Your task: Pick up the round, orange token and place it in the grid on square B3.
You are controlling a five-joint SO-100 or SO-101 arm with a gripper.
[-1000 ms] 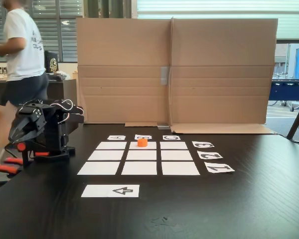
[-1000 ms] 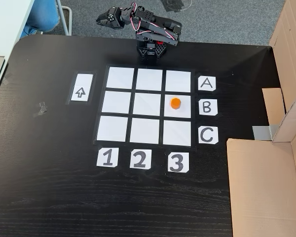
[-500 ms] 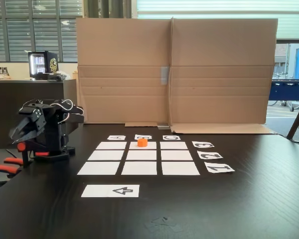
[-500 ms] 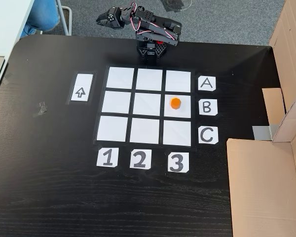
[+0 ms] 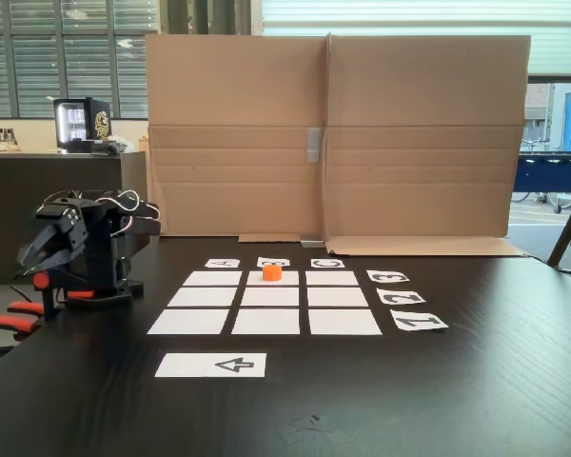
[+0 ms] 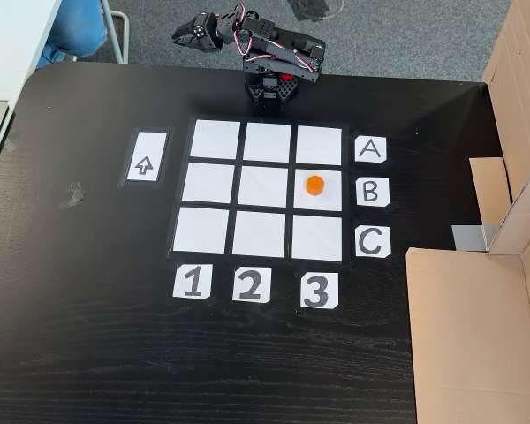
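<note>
The orange token [image 5: 272,272] [image 6: 314,185] stands upright on square B3 [image 6: 330,200], the middle cell of the grid's column over the "3" card [image 6: 318,291], level with the "B" card [image 6: 372,191]. The grid [image 6: 265,186] [image 5: 270,322] of nine white cells lies flat on the black table. My arm is folded over its base at the table's edge beyond row A. Its gripper [image 6: 182,35] [image 5: 30,257] is shut and holds nothing, far from the token and hanging out past the table's rim.
A white slip with an arrow [image 6: 145,165] [image 5: 211,365] lies beside column 1. A tall cardboard wall [image 5: 333,133] [image 6: 468,336] stands along the side past the letter cards. Orange-red clamp handles [image 5: 9,322] stick out at the table edge near the arm's base.
A person seen in the background a second ago has walked out of view. The arm, the gripper and the token have not moved.
</note>
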